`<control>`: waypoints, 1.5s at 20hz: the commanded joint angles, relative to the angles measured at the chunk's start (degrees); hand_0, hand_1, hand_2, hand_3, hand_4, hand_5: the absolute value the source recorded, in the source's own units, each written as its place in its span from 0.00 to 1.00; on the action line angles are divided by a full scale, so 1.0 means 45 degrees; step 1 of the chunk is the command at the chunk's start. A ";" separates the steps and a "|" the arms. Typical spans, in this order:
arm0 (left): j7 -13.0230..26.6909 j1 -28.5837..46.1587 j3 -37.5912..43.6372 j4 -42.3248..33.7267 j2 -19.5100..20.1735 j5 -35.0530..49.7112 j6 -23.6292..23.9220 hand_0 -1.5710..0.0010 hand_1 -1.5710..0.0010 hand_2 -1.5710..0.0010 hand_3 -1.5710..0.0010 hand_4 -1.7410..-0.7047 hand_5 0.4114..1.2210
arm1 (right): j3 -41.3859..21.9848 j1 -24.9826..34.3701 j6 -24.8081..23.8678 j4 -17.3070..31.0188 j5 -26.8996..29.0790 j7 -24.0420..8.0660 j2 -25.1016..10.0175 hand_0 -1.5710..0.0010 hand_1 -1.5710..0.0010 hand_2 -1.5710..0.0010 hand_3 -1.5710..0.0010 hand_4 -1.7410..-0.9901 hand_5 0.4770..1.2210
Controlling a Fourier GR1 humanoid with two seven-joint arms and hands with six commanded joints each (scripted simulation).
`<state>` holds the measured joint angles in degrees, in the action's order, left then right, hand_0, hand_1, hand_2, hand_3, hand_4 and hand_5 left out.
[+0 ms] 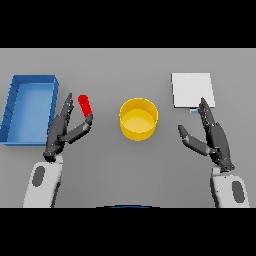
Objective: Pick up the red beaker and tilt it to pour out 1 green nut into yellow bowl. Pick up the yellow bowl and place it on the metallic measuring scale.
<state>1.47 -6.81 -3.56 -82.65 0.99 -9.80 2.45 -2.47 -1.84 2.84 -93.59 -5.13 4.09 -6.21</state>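
Observation:
A small red beaker (85, 104) stands on the grey table left of centre. My left hand (61, 131) is open just left of and below it, fingers straight, thumb reaching under the beaker without closing on it. The yellow bowl (138, 118) sits in the middle of the table; I see no nut in it. A white, flat measuring scale (192, 90) lies at the back right. My right hand (214, 137) is open below the scale, fingertips near its front edge, holding nothing.
A blue open bin (15, 112) stands at the far left, close beside my left hand. Bare grey table lies between the bowl and both hands.

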 commanded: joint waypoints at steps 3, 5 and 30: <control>-0.0202 -0.1200 0.0338 0.1342 -0.0052 0.0039 0.0132 1.00 1.00 1.00 1.00 0.50 0.28 | -0.0079 -0.0078 0.0011 -0.0096 -0.0045 0.0029 0.0052 1.00 1.00 1.00 1.00 0.59 0.20; -0.0683 -0.1632 0.0510 0.2051 -0.0043 0.0069 0.0144 1.00 1.00 1.00 1.00 0.49 0.28 | -0.0004 -0.0050 0.0040 -0.0149 0.0078 -0.0128 0.0022 1.00 1.00 1.00 1.00 0.58 0.21; -0.3203 -0.4457 0.1272 0.6295 -0.0683 0.0154 0.1494 0.07 0.07 0.07 0.13 0.19 0.94 | 0.0063 0.0133 -0.0340 0.0071 -0.0265 -0.0280 0.0060 1.00 1.00 1.00 1.00 0.60 0.23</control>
<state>-13.05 -26.87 2.17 -54.33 -2.08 -9.01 9.09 -2.19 -1.22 1.31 -93.28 -6.31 2.86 -5.93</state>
